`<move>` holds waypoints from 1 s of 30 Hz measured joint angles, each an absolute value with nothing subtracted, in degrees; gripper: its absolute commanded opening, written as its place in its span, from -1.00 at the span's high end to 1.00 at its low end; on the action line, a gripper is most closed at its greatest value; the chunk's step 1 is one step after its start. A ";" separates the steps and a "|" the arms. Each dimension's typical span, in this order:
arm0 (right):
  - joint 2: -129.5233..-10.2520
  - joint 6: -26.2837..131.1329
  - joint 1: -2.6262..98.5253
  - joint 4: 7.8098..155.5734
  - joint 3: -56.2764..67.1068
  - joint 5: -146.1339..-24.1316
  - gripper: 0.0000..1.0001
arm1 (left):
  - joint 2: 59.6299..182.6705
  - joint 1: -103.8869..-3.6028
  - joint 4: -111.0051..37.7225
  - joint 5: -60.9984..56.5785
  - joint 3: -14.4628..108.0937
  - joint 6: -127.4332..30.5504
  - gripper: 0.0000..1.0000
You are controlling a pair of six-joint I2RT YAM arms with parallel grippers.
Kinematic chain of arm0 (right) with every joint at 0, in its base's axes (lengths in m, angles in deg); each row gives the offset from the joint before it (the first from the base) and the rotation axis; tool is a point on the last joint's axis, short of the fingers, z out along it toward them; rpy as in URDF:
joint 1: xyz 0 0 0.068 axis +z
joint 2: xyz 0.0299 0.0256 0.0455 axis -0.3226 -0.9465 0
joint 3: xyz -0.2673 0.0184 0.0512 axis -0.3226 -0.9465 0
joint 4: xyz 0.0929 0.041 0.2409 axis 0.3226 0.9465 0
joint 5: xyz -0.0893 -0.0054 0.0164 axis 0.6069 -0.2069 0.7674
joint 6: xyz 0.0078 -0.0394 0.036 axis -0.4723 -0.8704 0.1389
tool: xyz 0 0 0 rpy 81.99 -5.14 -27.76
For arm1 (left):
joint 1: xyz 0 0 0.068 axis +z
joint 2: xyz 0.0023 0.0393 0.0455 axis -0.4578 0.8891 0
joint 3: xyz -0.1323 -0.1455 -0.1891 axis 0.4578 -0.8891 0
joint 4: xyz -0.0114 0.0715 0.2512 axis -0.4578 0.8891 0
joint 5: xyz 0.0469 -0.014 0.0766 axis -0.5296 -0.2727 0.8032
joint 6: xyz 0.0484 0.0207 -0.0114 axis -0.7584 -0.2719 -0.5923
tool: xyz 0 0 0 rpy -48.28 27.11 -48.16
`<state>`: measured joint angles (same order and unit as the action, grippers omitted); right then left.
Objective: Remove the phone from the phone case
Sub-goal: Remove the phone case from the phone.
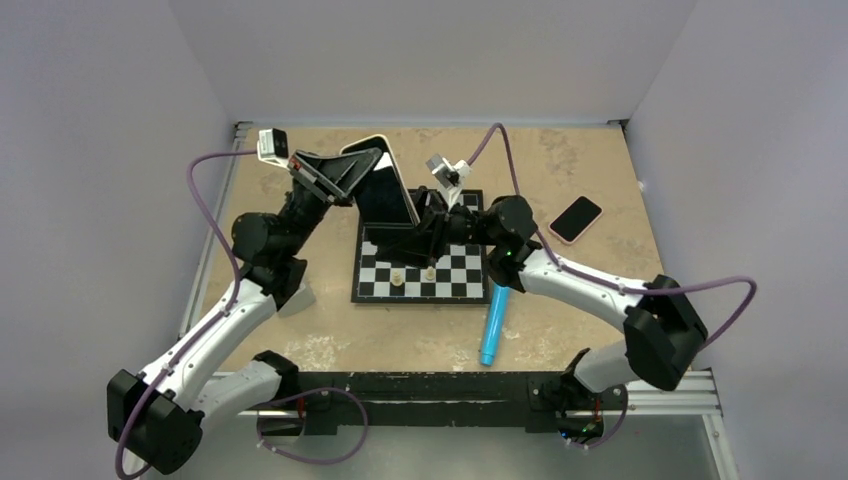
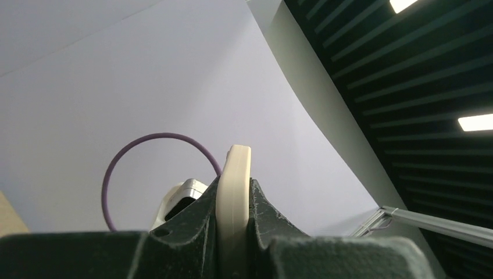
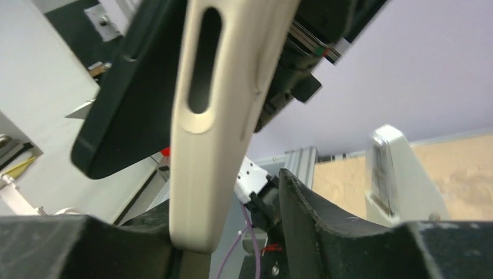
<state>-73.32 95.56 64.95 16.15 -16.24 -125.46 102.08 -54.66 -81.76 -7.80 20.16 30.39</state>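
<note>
The phone (image 1: 385, 190), black screen up, sits in a cream case (image 1: 372, 141) and is held tilted above the chessboard's far edge. My left gripper (image 1: 352, 168) is shut on the case's far left edge; the left wrist view shows the cream case edge (image 2: 234, 174) pinched between both fingers of the left gripper (image 2: 234, 185). My right gripper (image 1: 424, 214) is at the phone's near right side. In the right wrist view the case end (image 3: 212, 128) lies between the open jaws of the right gripper (image 3: 232, 212), against the left one. The black phone body (image 3: 125, 110) is still inside the case.
A black and white chessboard (image 1: 455, 270) with a few pieces lies under the phone. A blue marker (image 1: 493, 325) lies in front of it. Another phone in a pink case (image 1: 575, 219) lies at the right. Walls close the table on three sides.
</note>
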 measured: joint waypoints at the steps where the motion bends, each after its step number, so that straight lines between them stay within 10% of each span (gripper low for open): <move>1: -71.83 94.32 64.84 20.56 -16.33 -125.17 -0.12 | 102.08 -54.80 -81.63 -8.14 20.16 29.84 1.00; 8: -58.59 86.06 62.98 46.62 -23.59 -118.92 -0.25 | 96.66 -54.36 -74.94 -12.78 20.16 22.81 1.00; 14: -47.44 86.60 62.20 58.94 -29.86 -116.36 0.28 | 90.52 -53.88 -69.26 -14.55 20.19 16.14 1.00; 30: -46.80 101.64 62.26 42.90 -24.51 -121.09 0.13 | 92.29 -53.88 -61.10 -15.45 20.21 11.35 1.00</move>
<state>-46.80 101.64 62.26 42.90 -24.51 -121.09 92.29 -53.88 -61.10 -15.45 20.21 11.35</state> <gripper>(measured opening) 0.430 0.187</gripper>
